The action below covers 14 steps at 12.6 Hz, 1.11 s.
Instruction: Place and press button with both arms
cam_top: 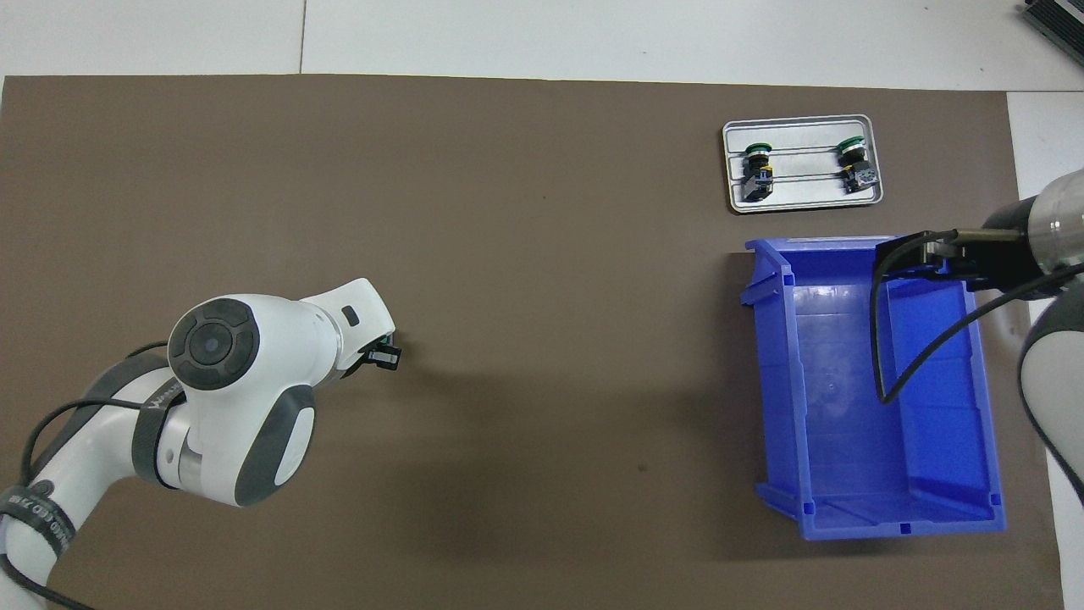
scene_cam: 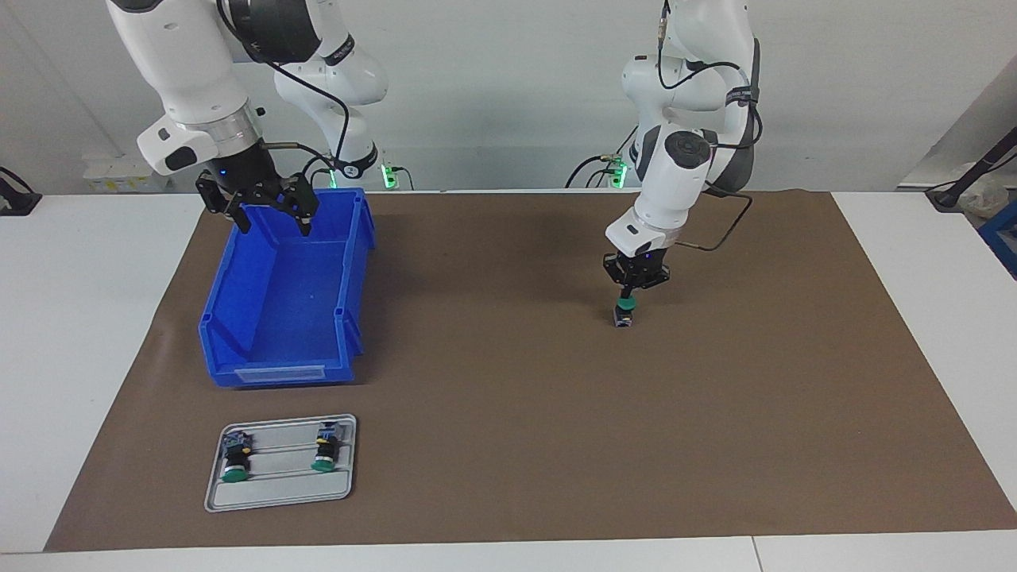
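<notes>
A brown mat (scene_cam: 516, 413) covers most of the white table (scene_cam: 87, 334). On the mat, toward the left arm's end and about midway between its edges, a button (scene_cam: 624, 311) stands upright, green cap on top and grey block on the mat. The left gripper (scene_cam: 629, 294) points straight down onto it, fingertips pinched together and touching the green cap; from overhead the left arm's wrist hides the button almost entirely.

Toward the right arm's end of the mat sits a blue bin (scene_cam: 274, 373) with nothing visible inside. The right gripper (scene_cam: 270, 218) hangs high above the bin, its fingers spread wide and holding nothing.

A grey tray (scene_cam: 278, 494) lies at the mat's corner farthest from the robots at the right arm's end, just beside the bin. Two more buttons (scene_cam: 235, 459) (scene_cam: 326, 450) lie on their sides in it, apart from each other, green caps pointing away from the robots.
</notes>
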### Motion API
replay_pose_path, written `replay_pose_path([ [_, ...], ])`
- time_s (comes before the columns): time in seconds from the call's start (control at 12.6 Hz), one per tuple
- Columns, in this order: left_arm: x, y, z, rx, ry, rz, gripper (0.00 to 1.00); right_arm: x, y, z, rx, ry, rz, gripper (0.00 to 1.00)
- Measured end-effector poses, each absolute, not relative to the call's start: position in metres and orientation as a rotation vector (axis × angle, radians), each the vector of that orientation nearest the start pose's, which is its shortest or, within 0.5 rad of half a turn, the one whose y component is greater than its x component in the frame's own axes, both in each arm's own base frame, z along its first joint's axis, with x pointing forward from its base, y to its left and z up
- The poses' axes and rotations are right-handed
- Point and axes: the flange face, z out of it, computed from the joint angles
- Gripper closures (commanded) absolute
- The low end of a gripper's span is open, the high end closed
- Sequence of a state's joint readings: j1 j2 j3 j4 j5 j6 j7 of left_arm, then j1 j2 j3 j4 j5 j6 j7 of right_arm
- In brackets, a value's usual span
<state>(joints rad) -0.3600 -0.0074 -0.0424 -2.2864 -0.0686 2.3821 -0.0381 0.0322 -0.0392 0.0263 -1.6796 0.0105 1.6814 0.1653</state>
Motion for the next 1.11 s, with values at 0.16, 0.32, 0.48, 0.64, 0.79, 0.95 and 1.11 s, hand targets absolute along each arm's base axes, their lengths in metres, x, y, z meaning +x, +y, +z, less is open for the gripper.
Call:
replay_pose_path([
  [0.16,0.485,-0.205,0.368,-3.17,0.502,-0.144,1.0,0.55,0.033,0.605,-3.122,0.168,-0.067,0.0],
  [0.32,0.497,-0.208,0.379,-3.167,0.5,-0.097,1.0,0.551,0.033,0.605,-3.122,0.168,-0.069,0.0],
  [0.48,0.518,-0.205,0.4,-3.133,0.511,-0.088,1.0,0.551,0.034,0.605,-3.122,0.168,-0.07,0.0],
  [0.64,0.539,-0.191,0.43,-3.118,0.469,-0.067,1.0,0.551,0.034,0.605,-3.122,0.168,-0.07,0.0],
  [0.79,0.556,-0.162,0.467,-3.121,0.382,-0.02,1.0,0.551,0.034,0.605,-3.122,0.168,-0.07,0.0],
  [0.95,0.566,-0.127,0.508,-3.125,0.284,0.033,1.0,0.551,0.034,0.605,-3.122,0.168,-0.07,0.0],
  [1.11,0.567,-0.097,0.542,-3.132,0.204,0.018,0.72,0.551,0.034,0.605,-3.122,0.168,-0.07,0.0],
])
